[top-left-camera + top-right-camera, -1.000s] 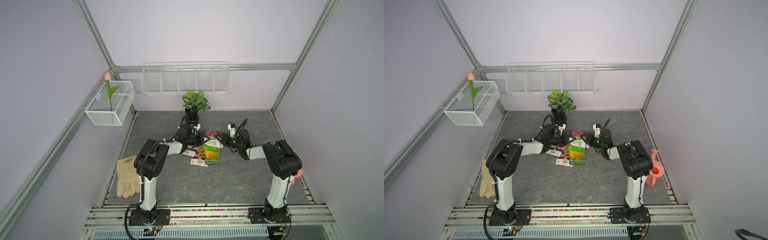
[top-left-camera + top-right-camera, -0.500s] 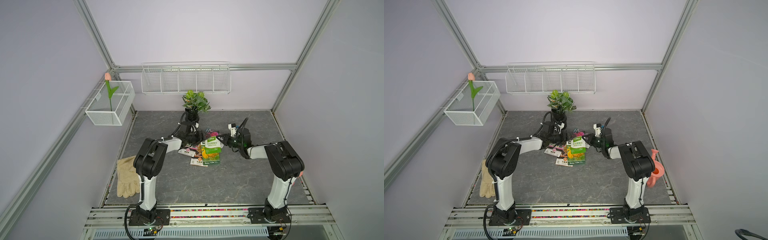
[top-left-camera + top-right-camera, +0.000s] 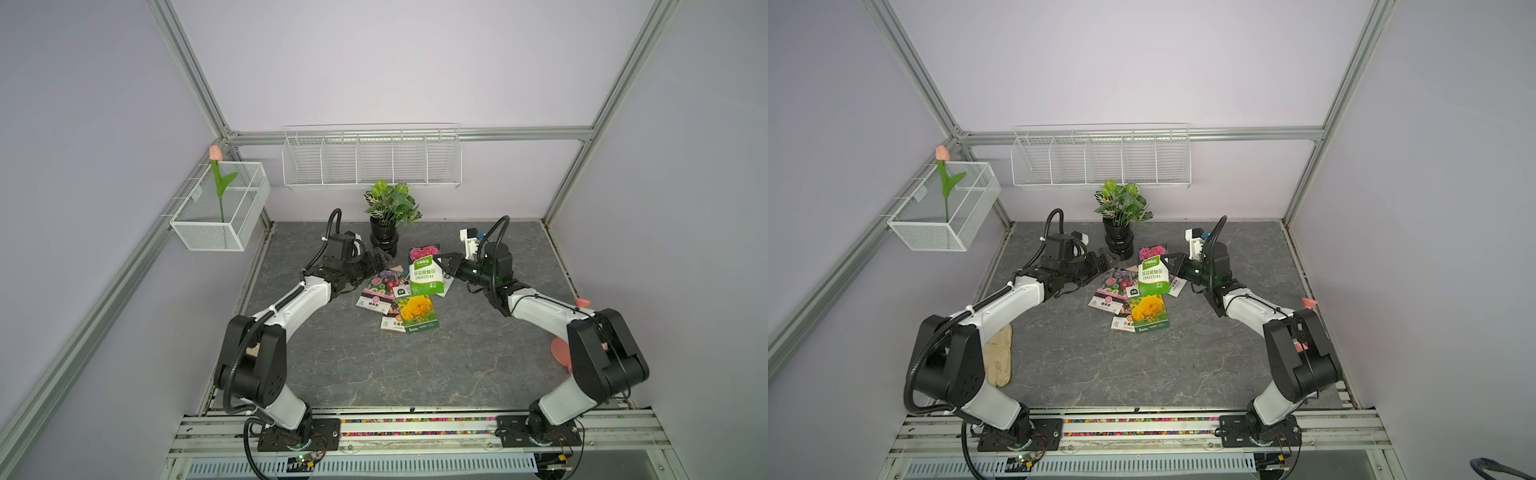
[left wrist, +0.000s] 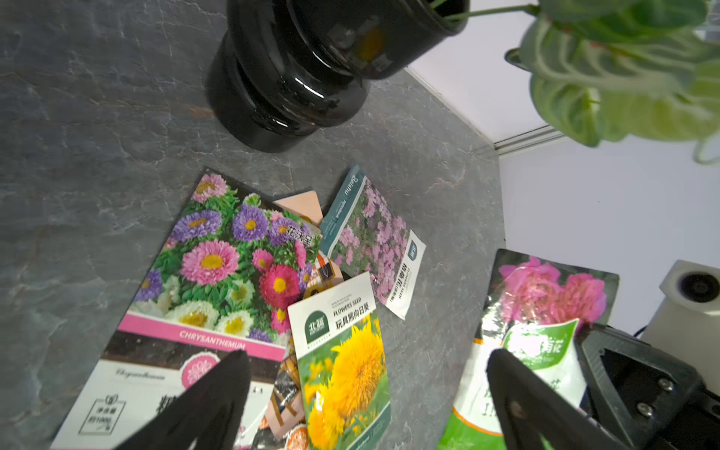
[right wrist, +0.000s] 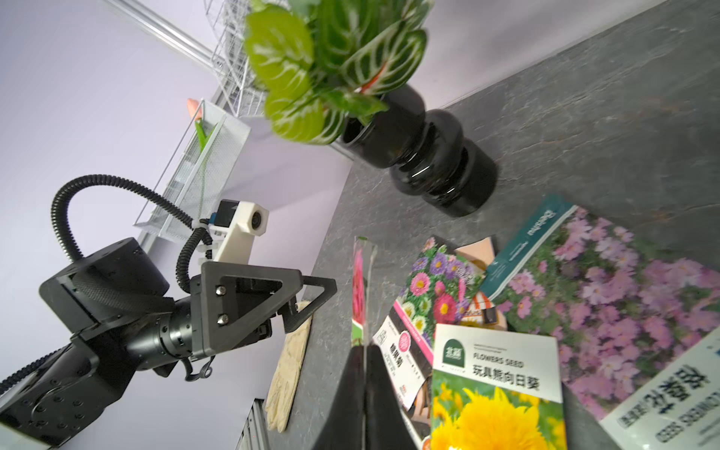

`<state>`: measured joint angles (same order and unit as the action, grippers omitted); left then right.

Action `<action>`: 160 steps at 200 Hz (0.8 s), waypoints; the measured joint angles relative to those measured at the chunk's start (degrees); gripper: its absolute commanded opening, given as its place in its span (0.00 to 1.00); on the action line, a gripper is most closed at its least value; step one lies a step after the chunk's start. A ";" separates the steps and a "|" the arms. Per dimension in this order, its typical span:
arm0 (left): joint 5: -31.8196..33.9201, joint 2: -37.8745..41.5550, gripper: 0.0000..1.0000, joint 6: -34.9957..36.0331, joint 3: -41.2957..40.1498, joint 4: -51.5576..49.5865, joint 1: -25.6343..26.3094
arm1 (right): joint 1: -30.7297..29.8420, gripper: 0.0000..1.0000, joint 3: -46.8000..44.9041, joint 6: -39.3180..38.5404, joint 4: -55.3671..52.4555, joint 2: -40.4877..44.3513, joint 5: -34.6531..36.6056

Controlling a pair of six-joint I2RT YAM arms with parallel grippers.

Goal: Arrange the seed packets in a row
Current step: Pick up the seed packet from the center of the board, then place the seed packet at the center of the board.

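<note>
A grey slate table [image 3: 374, 374] fills the booth, and the left arm [image 3: 299, 301] and right arm [image 3: 540, 311] reach in from the near rail towards its middle. A wire rack [image 3: 370, 162] hangs on the back wall, and a wire basket [image 3: 216, 208] on the left wall. A plant [image 3: 390, 208] in a black pot stands at the back of the table. A glove [image 3: 998, 353] lies at the near left edge.

The packets are heaped just in front of the pot, overlapping and not in a row. The pink packet [image 3: 380, 286] is on the left and the yellow packet [image 3: 415, 313] is nearest, with an orange packet [image 3: 392, 323] poking out from under it. The lilac packet [image 4: 370, 241] is on the right.

The right gripper [image 5: 365, 350] is pinched tight on the green packet [image 3: 426, 276], holding it up above the lilac one. The left gripper [image 4: 366, 354] hovers at the heap's left side with its jaws spread wide, holding nothing.
</note>
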<state>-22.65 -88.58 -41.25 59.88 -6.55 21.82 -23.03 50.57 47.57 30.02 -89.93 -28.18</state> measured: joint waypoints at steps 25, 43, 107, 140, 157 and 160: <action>-2.56 7.50 0.97 -1.64 -9.14 5.40 0.59 | -3.67 0.07 -3.10 0.94 0.22 3.96 1.27; -2.40 14.29 0.97 -1.79 -13.35 5.77 2.60 | -6.05 0.07 -5.70 2.12 1.29 5.88 3.17; 11.72 44.57 0.98 -1.88 -19.65 -2.38 7.45 | -24.35 0.07 -10.51 5.92 3.52 6.34 18.38; 18.16 53.37 0.98 -2.19 -21.81 -9.35 7.45 | -33.27 0.07 -8.11 9.79 6.05 -1.68 28.89; 21.03 55.32 0.98 -2.27 -21.81 -12.83 7.45 | -36.98 0.07 -4.31 12.72 6.49 -7.65 33.86; 21.46 55.56 0.98 -2.27 -21.79 -13.38 7.45 | -37.44 0.07 -3.54 13.07 6.67 -8.68 34.64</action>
<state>-1.19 -33.01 -43.53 38.09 -19.92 29.28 -60.47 47.03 60.64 36.69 -98.61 6.46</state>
